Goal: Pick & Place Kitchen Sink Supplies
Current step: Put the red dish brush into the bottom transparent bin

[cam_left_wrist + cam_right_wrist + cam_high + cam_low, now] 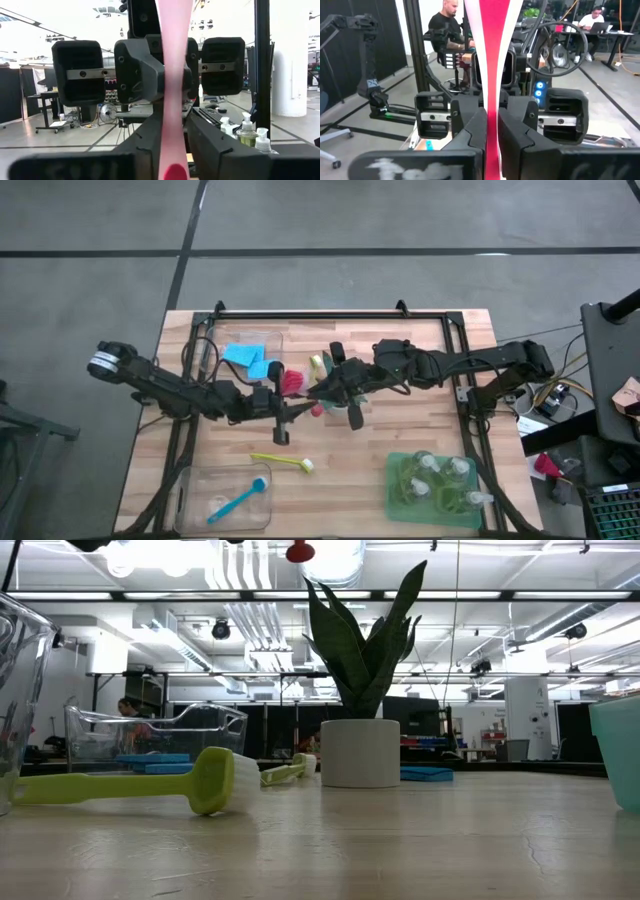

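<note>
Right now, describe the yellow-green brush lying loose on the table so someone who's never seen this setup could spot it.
Start at the green tray of pump bottles at the table's front right corner, then look left along the bare wood. The yellow-green brush lies flat there, just short of the clear bin. Unlike the blue brush inside that bin, it rests on open tabletop.
</note>
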